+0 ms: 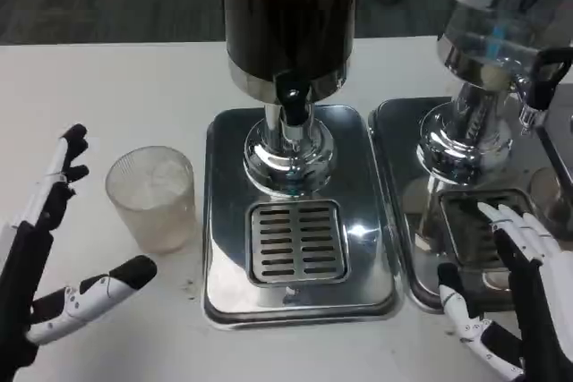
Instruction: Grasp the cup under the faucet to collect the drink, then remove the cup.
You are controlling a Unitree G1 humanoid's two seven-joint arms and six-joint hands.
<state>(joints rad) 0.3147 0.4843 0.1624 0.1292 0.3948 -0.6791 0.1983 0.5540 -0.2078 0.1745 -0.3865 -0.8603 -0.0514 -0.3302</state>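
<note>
— Cup, the frosted translucent plastic cup (152, 197): where is it?

— Upright on the white worktop (116, 96), toward its left edge, just beside the left rim of the shiny steel drip tray (224, 221) and not yet under the black faucet (293, 100) of the dark drink dispenser (291, 15).

— And the hands?

— The left hand (45, 257) is open, fingers spread, to the left of the cup, touching nothing. The right hand (515, 301) is open too, over the second steel tray (403, 176) near the right edge.

— Which step, would you say?

— The reach, I judge. Next the left hand must close round the cup, then carry it onto the slotted grate (295, 241).

— Counts?

— One cup, two dispensers, two trays, two hands.
</note>
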